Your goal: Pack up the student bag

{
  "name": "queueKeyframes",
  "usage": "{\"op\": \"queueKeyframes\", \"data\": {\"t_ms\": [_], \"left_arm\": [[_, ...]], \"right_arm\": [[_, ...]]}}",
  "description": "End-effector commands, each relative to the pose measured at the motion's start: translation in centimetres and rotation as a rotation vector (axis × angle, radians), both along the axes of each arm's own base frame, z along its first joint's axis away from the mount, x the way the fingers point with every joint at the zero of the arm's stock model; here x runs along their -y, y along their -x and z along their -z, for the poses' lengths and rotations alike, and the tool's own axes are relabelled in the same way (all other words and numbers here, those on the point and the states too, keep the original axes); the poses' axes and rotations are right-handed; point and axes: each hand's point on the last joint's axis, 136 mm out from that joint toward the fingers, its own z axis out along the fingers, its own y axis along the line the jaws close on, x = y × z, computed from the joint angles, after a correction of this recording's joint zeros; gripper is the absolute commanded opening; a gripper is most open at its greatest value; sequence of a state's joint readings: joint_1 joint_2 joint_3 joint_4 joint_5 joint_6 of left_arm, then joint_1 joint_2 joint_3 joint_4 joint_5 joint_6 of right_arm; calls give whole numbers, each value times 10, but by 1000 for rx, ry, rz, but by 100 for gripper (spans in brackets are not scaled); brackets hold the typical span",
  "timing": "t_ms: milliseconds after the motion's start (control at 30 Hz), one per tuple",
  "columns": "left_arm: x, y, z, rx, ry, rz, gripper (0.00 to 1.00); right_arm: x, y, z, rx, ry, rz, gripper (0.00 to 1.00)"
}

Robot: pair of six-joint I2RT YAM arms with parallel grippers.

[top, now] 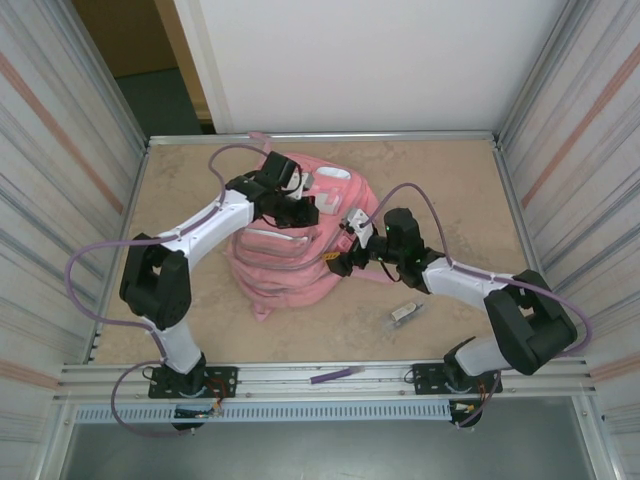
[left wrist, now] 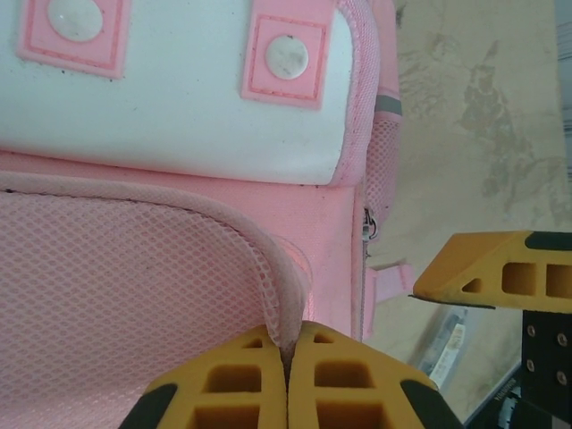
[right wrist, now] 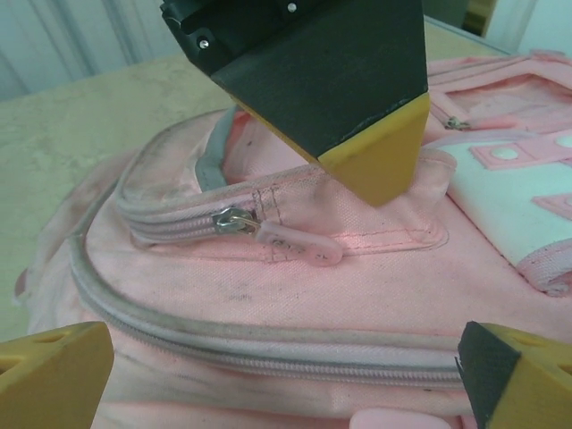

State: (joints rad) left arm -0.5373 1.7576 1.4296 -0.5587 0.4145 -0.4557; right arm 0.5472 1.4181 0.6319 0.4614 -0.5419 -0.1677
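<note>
I see the student bag [top: 285,265] mid-table, front up. My left gripper [left wrist: 288,353] is pinched tight on its mesh pocket rim [left wrist: 279,286]; my right gripper [right wrist: 286,366] gapes wide over the zipper pull [right wrist: 295,243], holding nothing.

Beyond the left gripper [top: 300,213], a plain white panel [top: 380,60] closes off the far side, bright and evenly lit. Out to that gripper's left there's a ribbed metal wall [top: 60,150] with a faint reddish stripe. Its twin [top: 590,130] stands off to the right of the right gripper [top: 343,247]. Under both lies a beige, marbled tabletop [top: 450,190], with soft shadows only. In the far left corner, past the left gripper, is a dim opening [top: 150,95] with a teal floor and an ochre wall. On the near side, behind the grippers, an aluminium rail [top: 330,378] runs along the table's edge, with grey floor [top: 300,445] below.
</note>
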Motion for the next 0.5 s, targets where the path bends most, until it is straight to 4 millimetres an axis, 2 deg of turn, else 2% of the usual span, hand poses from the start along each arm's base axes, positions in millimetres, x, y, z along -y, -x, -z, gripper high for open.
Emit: {"op": "queueKeyframes", "data": {"t_ms": [0,233,467], "left_arm": [[17,9,-56,69,191,70,0],[18,18,-62,76,231,97,0],[15,25,-57,58,241,92,0]], "right_arm": [[-5,10,2,35,37,-135,99],[-2,-4,-1,114,61,-151,100],[-13,0,-7,147,52,-224,87]]}}
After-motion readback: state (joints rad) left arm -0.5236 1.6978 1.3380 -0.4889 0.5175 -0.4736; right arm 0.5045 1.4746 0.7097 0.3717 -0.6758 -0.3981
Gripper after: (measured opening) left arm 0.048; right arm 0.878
